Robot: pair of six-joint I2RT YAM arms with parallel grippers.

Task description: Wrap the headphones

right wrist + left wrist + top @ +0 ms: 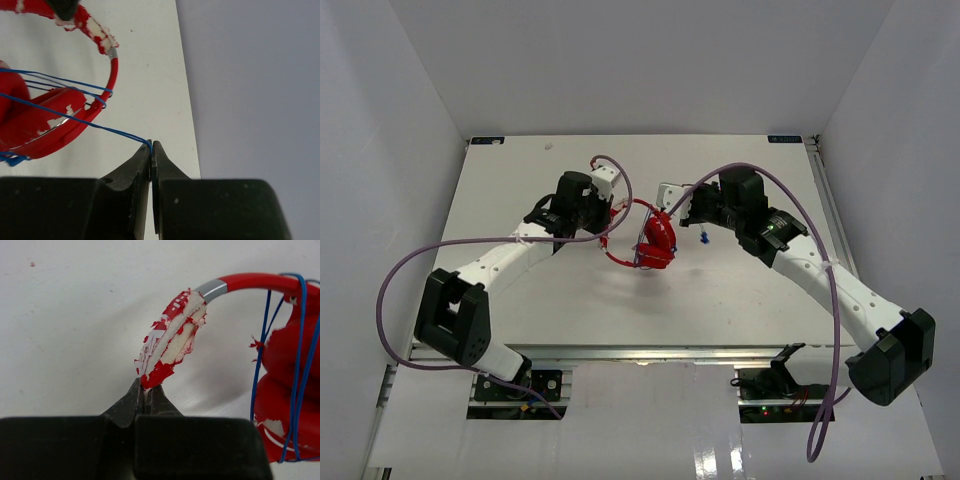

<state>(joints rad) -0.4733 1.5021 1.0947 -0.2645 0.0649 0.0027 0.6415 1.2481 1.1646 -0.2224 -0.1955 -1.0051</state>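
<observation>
The red headphones (657, 242) hang between both arms near the table's middle. In the left wrist view my left gripper (146, 386) is shut on the middle of the peeling red-and-white headband (175, 335). The red cups (285, 390) hang to the right, with several turns of thin blue cable (300, 365) round them. In the right wrist view my right gripper (151, 145) is shut on a doubled strand of the blue cable (75, 120), which runs taut to the cups (35, 120). A small blue plug (704, 238) dangles under the right gripper (670, 200). The left gripper (616, 207) sits left of the headband.
Thick purple robot cables (410, 265) loop over each arm, the other (790, 195) on the right. White walls enclose the table on three sides. The table's right edge (187, 100) lies well away from the right gripper.
</observation>
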